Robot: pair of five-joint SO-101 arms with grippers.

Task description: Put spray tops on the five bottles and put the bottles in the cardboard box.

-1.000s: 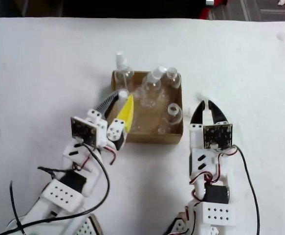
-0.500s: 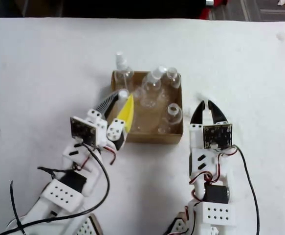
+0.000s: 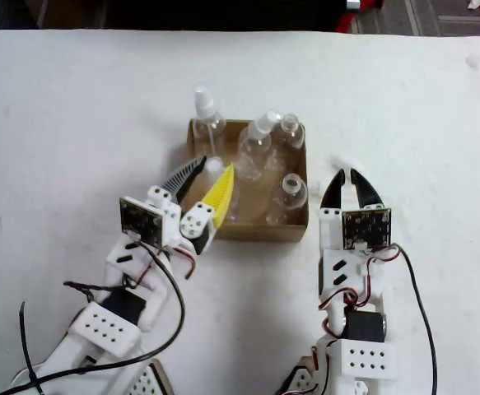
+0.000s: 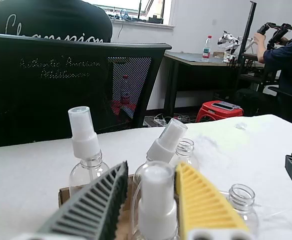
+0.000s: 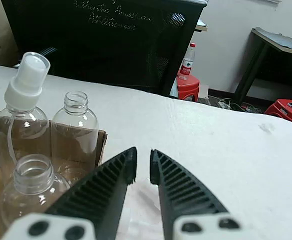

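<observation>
Left gripper (image 3: 215, 169) open around a capped bottle (image 4: 157, 205) in the box (image 3: 256, 231), near-left corner. Step, likely: boxing it. Next: draw the left gripper away. Two open bottles (image 3: 293, 191) in box lacked tops. Right gripper (image 3: 347, 174) beside box, above tabletop (image 3: 75, 107), barely parted, empty. No labels seen on bottles.

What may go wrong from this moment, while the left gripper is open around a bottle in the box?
1. The left gripper is open around a bottle in the crowded cardboard box. If it is drawn away carelessly, it may knock over the tilted capped bottle close beside it.
2. The near open bottle and the far open bottle stand in the box without spray tops. They may be forgotten, or be awkward to cap there.
</observation>
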